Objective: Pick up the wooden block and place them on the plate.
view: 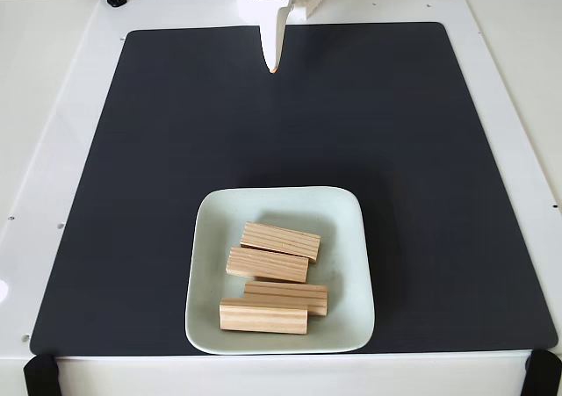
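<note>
Right, plate sits at mat's near edge w/ four wooden blocks lying in it (loosely piled, touching). Gripper hangs well apart at the far edge, fingers pressed together, holding nothing.

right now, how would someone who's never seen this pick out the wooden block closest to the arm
Find the black mat and, at its near edge in the fixed view, the pale square plate. Four wooden blocks lie on it. The one you want is the farthest up the picture, toward the arm's fingers, tilted slightly and overlapping the block below it.
</note>
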